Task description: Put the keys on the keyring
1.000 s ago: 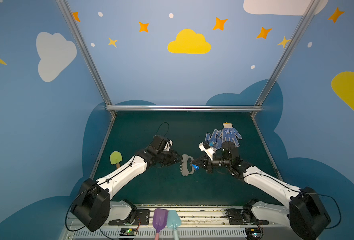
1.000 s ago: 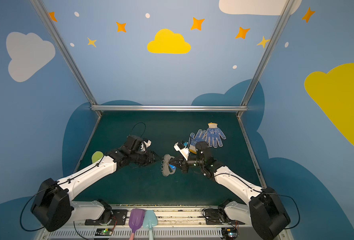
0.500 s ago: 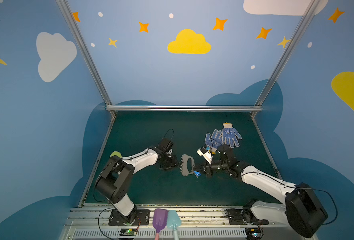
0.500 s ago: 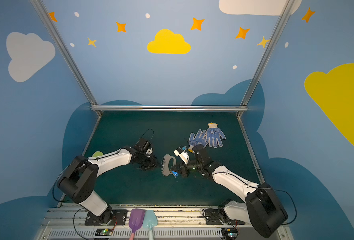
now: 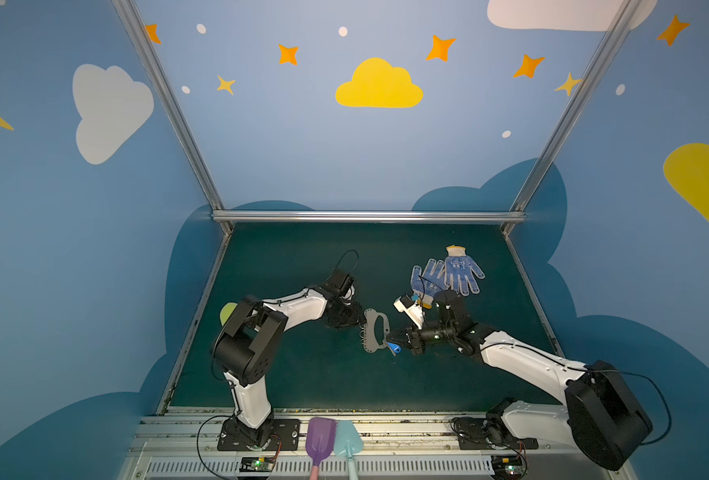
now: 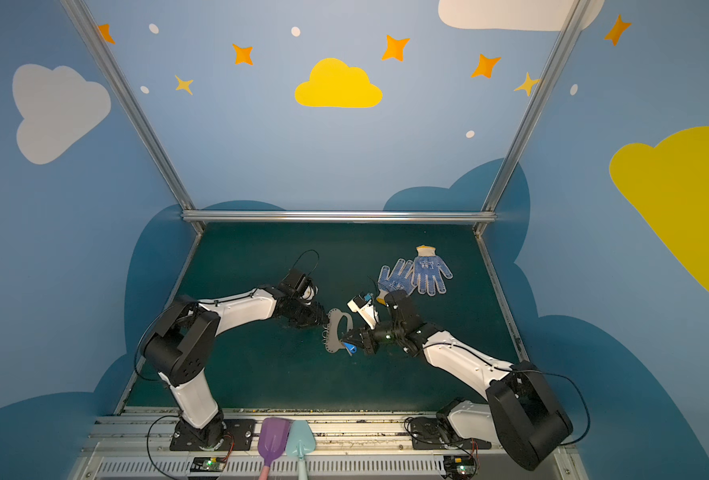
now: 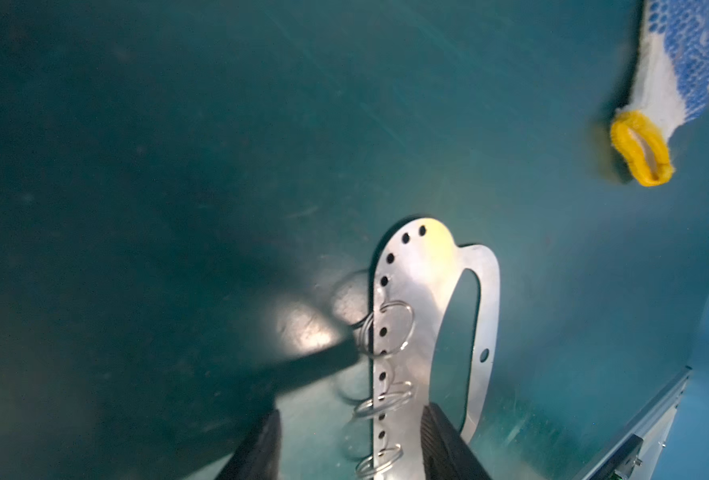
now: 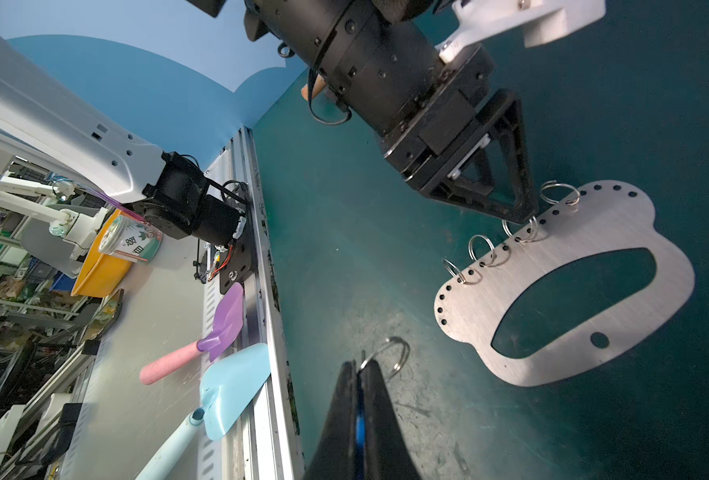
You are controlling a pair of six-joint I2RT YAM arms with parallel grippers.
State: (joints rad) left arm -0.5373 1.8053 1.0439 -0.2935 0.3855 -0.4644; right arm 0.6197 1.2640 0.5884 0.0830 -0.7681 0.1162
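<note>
After my left gripper (image 7: 350,415) spread, freeing the keyring (image 7: 427,291), my right gripper (image 8: 359,368) still pinched the keys (image 5: 393,347) beside it, unthreaded.

The right end effector (image 8: 359,368) hides most of the keys (image 8: 359,428); the left wrist view crops the keyring (image 7: 423,299).

- Left arm (image 5: 298,305) and right arm (image 5: 523,361): glossy white shells dotted with small screw holes, set between bulky black joint housings.
- Black square base plates (image 5: 286,432) with silver screws, on the near rail.
- Thin black cable loop (image 5: 346,252) above the left wrist.
- White camera bracket (image 5: 408,309) on the right wrist.
- Left tool (image 7: 350,411): black, tapering, with ribbed pads (image 7: 435,428).
</note>
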